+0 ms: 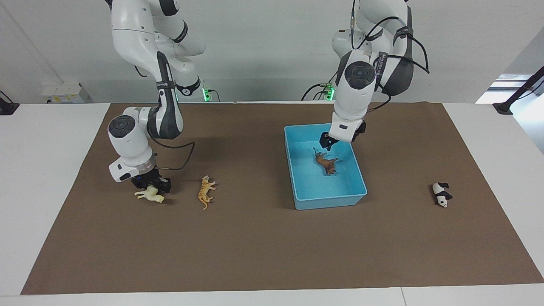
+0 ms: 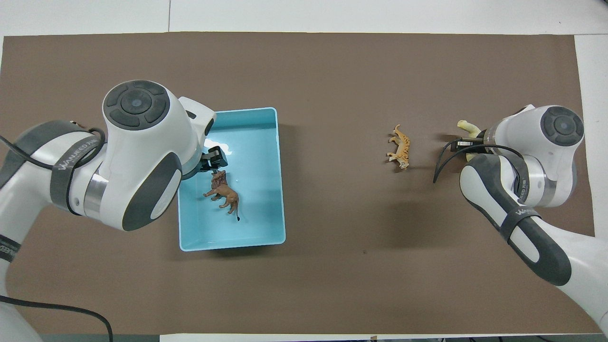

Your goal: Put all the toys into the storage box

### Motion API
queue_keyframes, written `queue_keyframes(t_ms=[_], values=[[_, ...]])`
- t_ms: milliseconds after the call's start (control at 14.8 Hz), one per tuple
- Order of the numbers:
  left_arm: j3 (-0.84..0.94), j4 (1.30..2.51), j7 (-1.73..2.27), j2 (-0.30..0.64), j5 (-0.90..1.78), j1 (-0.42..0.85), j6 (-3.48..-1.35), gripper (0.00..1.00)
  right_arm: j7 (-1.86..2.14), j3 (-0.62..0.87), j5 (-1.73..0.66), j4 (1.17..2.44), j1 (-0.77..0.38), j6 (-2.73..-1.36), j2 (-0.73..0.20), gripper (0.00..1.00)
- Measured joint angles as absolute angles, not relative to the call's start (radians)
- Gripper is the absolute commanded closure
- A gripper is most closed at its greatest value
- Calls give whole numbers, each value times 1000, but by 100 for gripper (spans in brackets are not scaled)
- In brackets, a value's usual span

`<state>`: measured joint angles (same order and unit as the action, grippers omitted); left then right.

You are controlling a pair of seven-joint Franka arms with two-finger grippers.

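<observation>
Lower left of frame, right gripper (image 1: 151, 185) fingers straddled the horse (image 1: 149, 195), grip uncertain; left gripper (image 1: 326, 142) hung open-fingered over boxed lion (image 1: 327, 163); lifting seemed next

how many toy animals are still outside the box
3. The horse lies under the right claw, the tiger beside it, and the panda at the left arm's end of the mat. The lion is in the box.

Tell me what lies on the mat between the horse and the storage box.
Only the tiger, lying on its side beside the horse; from the tiger to the storage box the brown mat is bare. Both views show this.
</observation>
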<state>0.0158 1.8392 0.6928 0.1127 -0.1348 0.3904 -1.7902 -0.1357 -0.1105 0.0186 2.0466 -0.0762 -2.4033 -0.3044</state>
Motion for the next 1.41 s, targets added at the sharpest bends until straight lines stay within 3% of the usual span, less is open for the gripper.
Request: queue_keyframes(t_ms=[337,539,674,876,1145,1280,1415], values=[[3,1859,127,116,-195,59,-2018,0,-221,-105,17,1793,-166,-2107,-261,100],[0,1893,-143,150,-194,-110,-2183,0,-431,-97,-9,1602,-354,-1983,-258,100],[3,1900,-210,222,-185,-190,-2317,0,-586,-95,-99,1497,-507,-1994,-290,100],[7,1883,-237,354,-156,-234,-2448,0,-703,-93,-185,1402,-651,-2124,-375,100],[18,1873,-237,418,-127,-231,-2495,0,-891,-98,-168,1306,-845,-2312,-579,100],[15,1873,-237,421,-126,-232,-2495,0,-943,-100,-152,1283,-895,-2377,-658,2],[13,1879,-237,426,-125,-232,-2495,3,-989,-101,-146,1281,-915,-2392,-683,0]])
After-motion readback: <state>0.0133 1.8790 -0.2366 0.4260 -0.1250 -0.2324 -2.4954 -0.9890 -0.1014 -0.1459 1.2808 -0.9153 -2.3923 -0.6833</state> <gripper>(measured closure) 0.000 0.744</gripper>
